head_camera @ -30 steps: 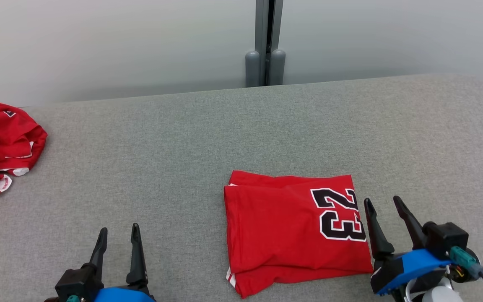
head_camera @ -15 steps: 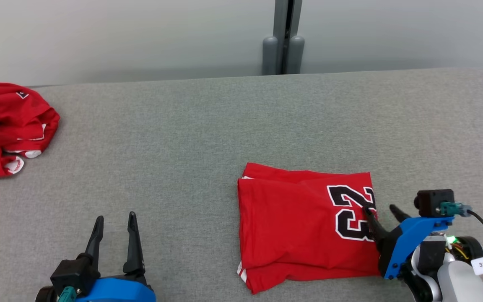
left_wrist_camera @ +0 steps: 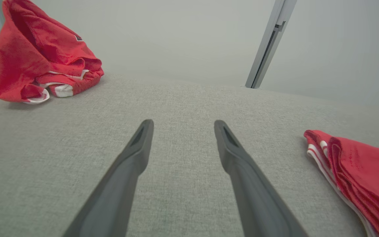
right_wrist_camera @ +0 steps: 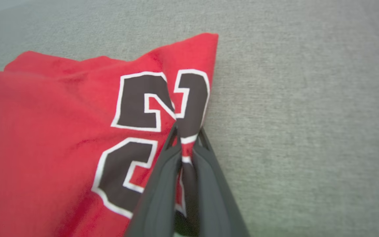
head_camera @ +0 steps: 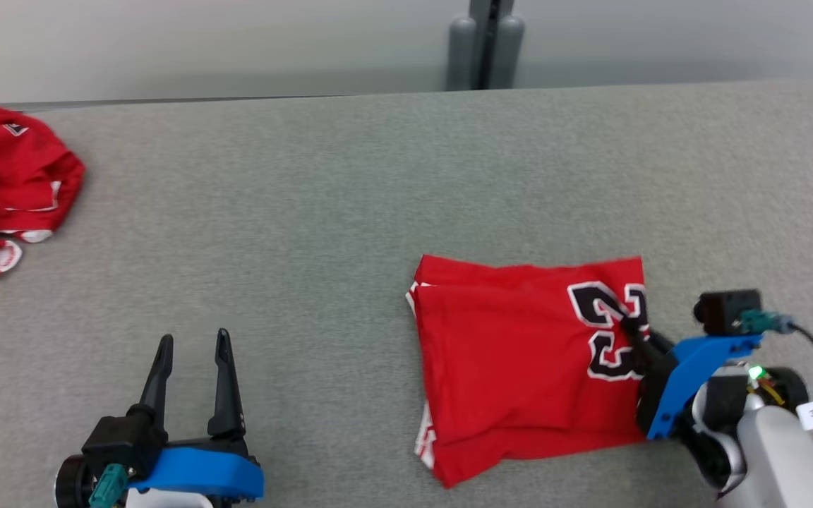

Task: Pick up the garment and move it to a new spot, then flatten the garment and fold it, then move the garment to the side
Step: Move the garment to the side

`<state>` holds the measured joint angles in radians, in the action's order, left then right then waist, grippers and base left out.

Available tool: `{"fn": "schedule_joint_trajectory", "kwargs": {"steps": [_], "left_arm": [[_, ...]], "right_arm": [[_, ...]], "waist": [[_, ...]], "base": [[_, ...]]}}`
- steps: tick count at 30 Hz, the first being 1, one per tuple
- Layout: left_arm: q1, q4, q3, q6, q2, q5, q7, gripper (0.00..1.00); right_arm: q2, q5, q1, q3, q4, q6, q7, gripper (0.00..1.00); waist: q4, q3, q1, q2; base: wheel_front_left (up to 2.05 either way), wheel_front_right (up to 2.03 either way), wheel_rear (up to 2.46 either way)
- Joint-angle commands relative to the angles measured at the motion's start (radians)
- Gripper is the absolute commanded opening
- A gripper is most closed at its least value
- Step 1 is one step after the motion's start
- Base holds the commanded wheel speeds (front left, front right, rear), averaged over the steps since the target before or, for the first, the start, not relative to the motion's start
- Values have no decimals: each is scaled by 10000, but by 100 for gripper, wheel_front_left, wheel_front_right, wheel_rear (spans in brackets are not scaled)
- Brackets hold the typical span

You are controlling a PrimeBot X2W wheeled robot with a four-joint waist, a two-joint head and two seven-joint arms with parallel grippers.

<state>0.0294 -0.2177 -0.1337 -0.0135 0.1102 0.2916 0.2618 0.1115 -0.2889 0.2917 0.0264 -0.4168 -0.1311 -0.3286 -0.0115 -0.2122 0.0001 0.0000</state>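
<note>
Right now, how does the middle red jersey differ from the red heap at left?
The folded jersey lies flat and squared; the red heap is crumpled. The jersey shows black numerals; the heap shows white trim. The right gripper pinches the jersey; nothing touches the heap. Both are red, on the grey surface.

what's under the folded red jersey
The folded jersey lies on the grey tabletop; its lower layers' white trim peeks out at the left edge. Anything beneath is covered.
</note>
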Motion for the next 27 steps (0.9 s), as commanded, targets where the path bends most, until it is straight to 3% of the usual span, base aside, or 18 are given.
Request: {"fn": "schedule_joint_trajectory", "kwargs": {"steps": [1, 12, 18, 22, 27], "left_arm": [[242, 155, 17, 49, 24, -40, 46, 100], [1042, 1212, 30, 190, 411, -1, -364, 100], [1377, 2079, -237, 215, 815, -297, -1150, 100], [1396, 2420, -242, 156, 980, -362, -1454, 100], [1334, 2717, -159, 46, 1067, -273, -1677, 100]], "right_arm": [[239, 70, 370, -243, 12, 7, 256, 0], [926, 248, 1462, -1441, 337, 4, 1014, 0], [713, 167, 1892, -1384, 117, 4, 1580, 0], [669, 36, 2409, -1289, -307, 4, 1746, 0], [1099, 296, 3444, -1436, -904, 4, 1810, 0]], "waist": [[251, -120, -1, 0], [3017, -1497, -1, 0], [4480, -2250, -1, 0], [4653, -2449, -1, 0], [4329, -2632, -1, 0]], "base": [[0, 0, 0], [0, 0, 0], [0, 0, 0], [0, 0, 0], [0, 0, 0]]}}
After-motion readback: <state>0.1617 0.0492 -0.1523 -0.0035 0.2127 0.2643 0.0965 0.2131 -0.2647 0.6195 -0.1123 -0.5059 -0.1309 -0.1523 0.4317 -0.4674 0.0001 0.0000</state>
